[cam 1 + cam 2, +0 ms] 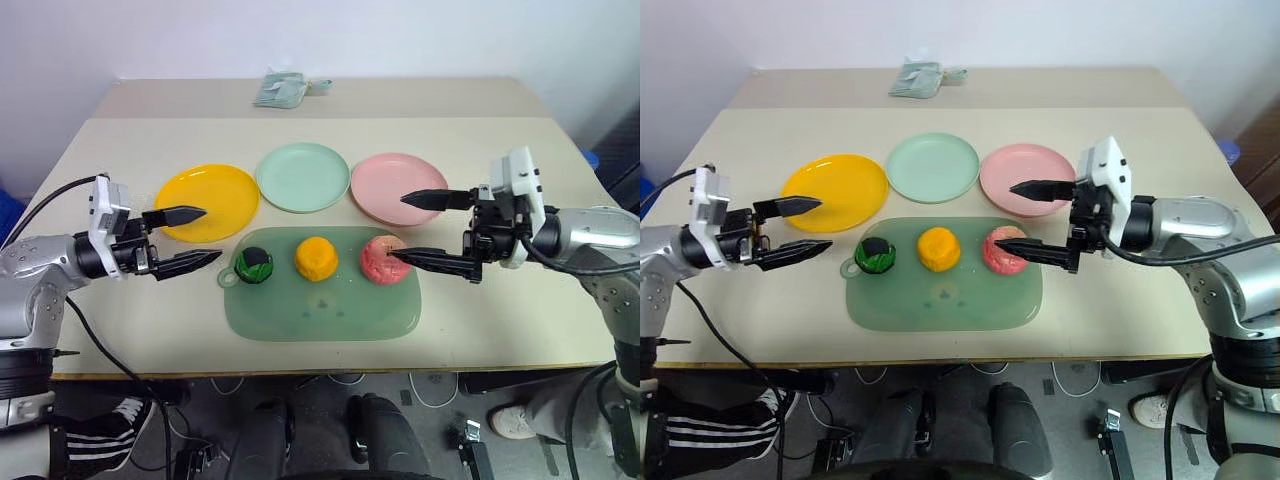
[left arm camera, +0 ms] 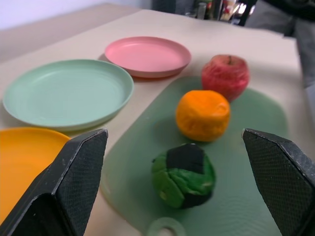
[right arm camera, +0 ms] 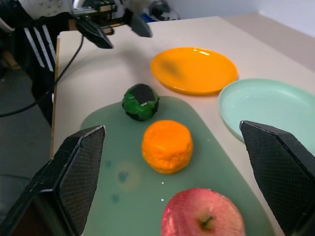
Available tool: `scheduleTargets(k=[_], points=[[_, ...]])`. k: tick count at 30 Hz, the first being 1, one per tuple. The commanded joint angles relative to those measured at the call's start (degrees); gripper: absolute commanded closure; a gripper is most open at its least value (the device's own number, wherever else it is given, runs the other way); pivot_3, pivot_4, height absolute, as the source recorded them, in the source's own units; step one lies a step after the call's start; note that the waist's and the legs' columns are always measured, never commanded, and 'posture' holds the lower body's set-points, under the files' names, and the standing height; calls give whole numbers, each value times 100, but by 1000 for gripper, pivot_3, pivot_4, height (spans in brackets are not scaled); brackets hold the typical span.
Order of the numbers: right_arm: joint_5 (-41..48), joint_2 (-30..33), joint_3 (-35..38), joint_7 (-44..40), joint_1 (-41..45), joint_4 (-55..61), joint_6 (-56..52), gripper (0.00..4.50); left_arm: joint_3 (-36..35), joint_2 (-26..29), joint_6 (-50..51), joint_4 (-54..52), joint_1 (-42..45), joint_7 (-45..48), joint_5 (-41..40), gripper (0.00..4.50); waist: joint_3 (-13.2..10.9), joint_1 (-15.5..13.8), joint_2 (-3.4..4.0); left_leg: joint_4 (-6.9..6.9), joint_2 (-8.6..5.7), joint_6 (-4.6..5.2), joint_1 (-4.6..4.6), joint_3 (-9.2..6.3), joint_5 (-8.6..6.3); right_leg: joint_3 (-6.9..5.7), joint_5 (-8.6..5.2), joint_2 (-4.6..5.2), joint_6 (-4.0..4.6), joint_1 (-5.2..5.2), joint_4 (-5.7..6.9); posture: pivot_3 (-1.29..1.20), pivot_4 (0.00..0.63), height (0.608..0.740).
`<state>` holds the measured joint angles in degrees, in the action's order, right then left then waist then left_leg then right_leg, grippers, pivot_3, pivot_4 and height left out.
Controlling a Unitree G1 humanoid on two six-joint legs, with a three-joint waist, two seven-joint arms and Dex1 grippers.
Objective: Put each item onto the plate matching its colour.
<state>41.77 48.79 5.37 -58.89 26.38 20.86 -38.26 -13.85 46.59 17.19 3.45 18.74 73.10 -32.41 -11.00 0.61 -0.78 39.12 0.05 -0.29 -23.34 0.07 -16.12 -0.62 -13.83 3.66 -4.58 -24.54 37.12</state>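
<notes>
Right gripper (image 1: 418,226) hangs wide open with nothing in it, right beside the pink-red apple (image 1: 383,259) at the green board's (image 1: 320,318) right end. I'd grab it with this arm; left gripper (image 1: 195,237), also open, sits past the board's far end.

Bare table (image 1: 130,310) btwn left gripper (image 1: 190,238) & green-black item (image 1: 254,265): free path, no obstacles.

Green board (image 1: 320,318) carrying green-black ball (image 1: 254,265), orange (image 1: 316,258) and apple (image 1: 384,259); yellow (image 1: 207,200), mint (image 1: 302,177) and pink plates (image 1: 396,186) beyond the board.
</notes>
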Motion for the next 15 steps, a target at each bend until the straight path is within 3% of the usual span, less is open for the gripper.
scheduleTargets(k=[1,15], points=[[-6,16,104,0,123,143,107,30,138,-102,-107,-137,-7,-84,106,0,0,-4,0,0,0,0,0,0,0,0,0,0,0,0,0,0,150,736],[-63,16,208,206,34,360,109,30,1177,-737,-520,416,511,-419,1013,0,0,-1,-1,1,-1,0,0,0,0,-1,1,-4,-1,0,2,0,150,736]])
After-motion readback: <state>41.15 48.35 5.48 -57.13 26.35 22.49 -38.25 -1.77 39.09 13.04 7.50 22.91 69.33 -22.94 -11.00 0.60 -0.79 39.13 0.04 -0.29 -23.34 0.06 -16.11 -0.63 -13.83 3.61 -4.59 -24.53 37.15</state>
